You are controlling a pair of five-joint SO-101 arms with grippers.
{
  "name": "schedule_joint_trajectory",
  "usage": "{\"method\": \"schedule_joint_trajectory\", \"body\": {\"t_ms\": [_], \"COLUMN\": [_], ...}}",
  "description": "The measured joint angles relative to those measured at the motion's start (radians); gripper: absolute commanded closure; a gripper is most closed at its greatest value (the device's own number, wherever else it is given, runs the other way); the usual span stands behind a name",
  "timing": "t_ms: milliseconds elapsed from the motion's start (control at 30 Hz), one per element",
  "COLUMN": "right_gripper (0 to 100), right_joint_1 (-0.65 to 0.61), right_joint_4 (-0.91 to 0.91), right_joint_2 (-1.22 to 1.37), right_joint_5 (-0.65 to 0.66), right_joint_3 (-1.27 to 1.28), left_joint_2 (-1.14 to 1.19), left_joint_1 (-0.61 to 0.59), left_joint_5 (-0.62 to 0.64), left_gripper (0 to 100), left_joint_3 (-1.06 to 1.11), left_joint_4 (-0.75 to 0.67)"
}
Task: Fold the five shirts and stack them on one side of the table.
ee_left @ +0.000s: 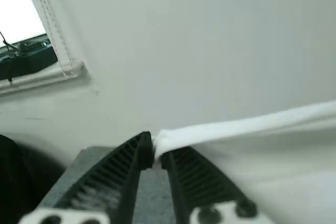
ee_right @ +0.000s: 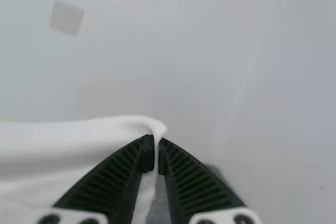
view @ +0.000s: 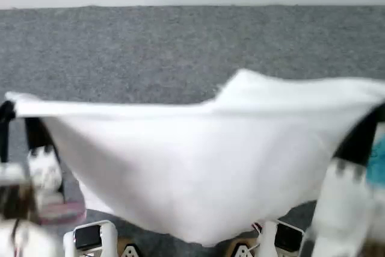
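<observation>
White shirt (view: 198,167) hangs stretched between raised left end effector (ee_left: 154,150) and right end effector (ee_right: 155,148), both pinching it.

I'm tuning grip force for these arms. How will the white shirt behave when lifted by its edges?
Probably floppy: the white shirt sags deep between its held ends. Likely light: small pinches by the left gripper and right gripper carry it. It might slip, as each grips only a bunched edge.
</observation>
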Motion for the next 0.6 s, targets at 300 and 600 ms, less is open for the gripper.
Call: {"method": "schedule_joint_trajectory", "body": {"t_ms": [300,600], "right_gripper": [98.9,89.8], "right_joint_1": [-0.244,-0.448], "right_joint_4": [0.000,-0.055], "right_joint_2": [0.397,0.729], "right_joint_5": [0.002,0.002], "right_joint_3": [0.003,0.028], "left_joint_2": [0.015,0.015], "left_joint_1": [0.005,0.146], "left_joint_5": [0.000,0.000], "left_gripper": [99,98], "left_joint_3": [0.523,0.778], "left_joint_4": [-0.422,-0.568]}}
